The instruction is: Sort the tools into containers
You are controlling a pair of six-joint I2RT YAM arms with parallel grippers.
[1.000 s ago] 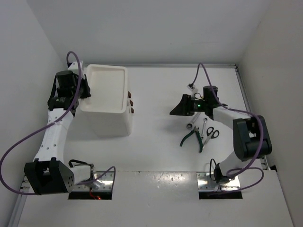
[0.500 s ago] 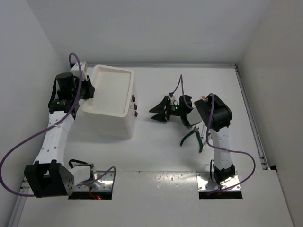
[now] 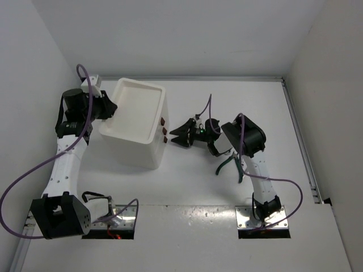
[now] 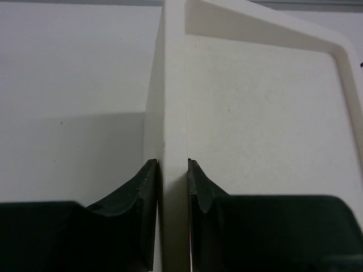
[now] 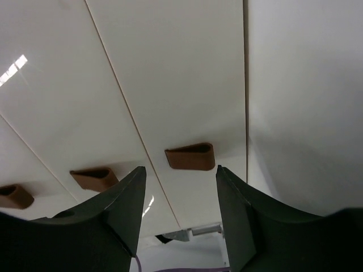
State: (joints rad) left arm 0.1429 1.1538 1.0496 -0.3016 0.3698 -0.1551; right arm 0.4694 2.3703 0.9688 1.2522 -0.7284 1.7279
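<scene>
The tall white box (image 3: pixel 133 144) stands at the left, with its tray top (image 3: pixel 139 107) and three reddish-brown drawer knobs (image 3: pixel 164 130) on its right face. My left gripper (image 3: pixel 112 109) is shut on the tray's left wall; in the left wrist view the fingers (image 4: pixel 148 181) press both sides of that wall (image 4: pixel 173 102). My right gripper (image 3: pixel 173 137) is open just right of the knobs. In the right wrist view one knob (image 5: pixel 190 156) lies ahead between the open fingers (image 5: pixel 129 195). Green-handled pliers (image 3: pixel 229 164) lie under the right arm. The other tools are hidden.
The right arm's elbow (image 3: pixel 244 139) hangs over the tool pile. White walls stand at the left, back and right. A table rail (image 3: pixel 298 136) runs along the right side. Two more knobs (image 5: pixel 93 178) show left of the one ahead.
My right arm has swung left from the tool pile to the drawer front, gripper open. The left gripper and the box top have shifted a little to the right.
</scene>
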